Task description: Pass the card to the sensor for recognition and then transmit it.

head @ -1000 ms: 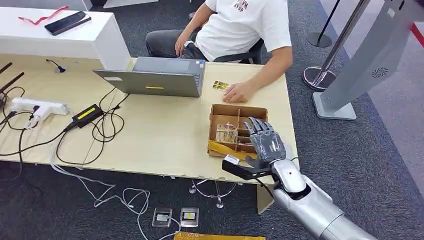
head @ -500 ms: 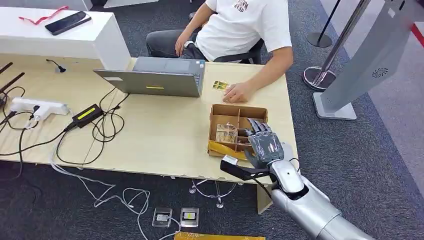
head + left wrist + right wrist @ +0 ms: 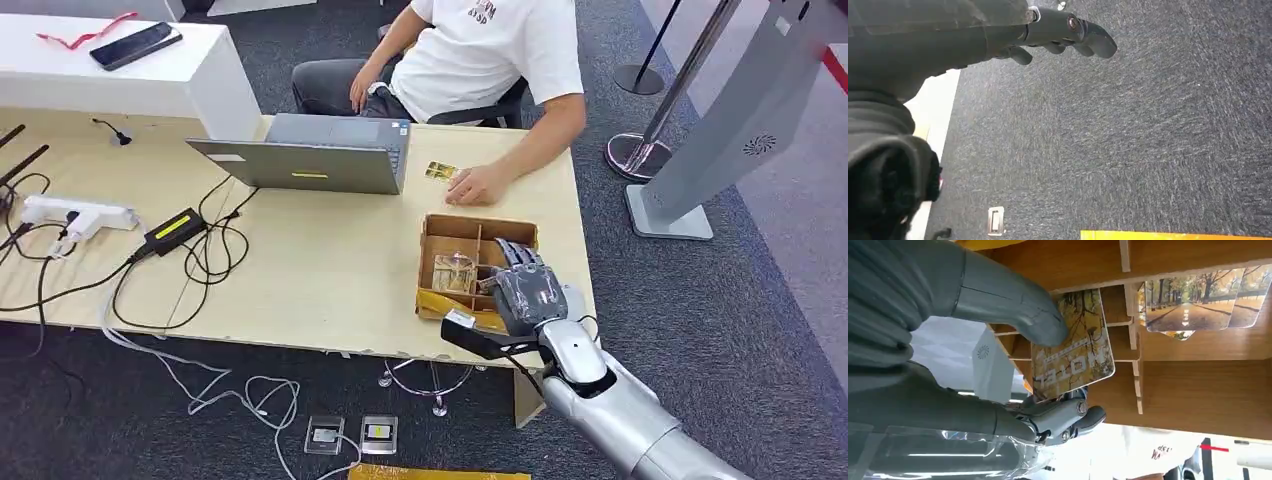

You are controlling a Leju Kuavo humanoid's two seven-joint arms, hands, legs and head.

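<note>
One card (image 3: 1073, 352) pinched by right robot hand (image 3: 525, 295) over box (image 3: 448, 232); left robot hand (image 3: 1058, 35) empty, fingers apart.

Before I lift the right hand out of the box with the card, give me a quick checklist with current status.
1. Card between thumb and fingers of the right hand: ok, thumb presses its face in the right wrist view.
2. Card free of the box dividers: cannot tell, its lower edge lies over the slots.
3. Other cards left alone in their compartment: ok.
4. Person's hand away from the box: ok, it rests on the table beyond it.
5. Left hand out of the way: ok, hanging over the carpet, holding nothing.
</note>
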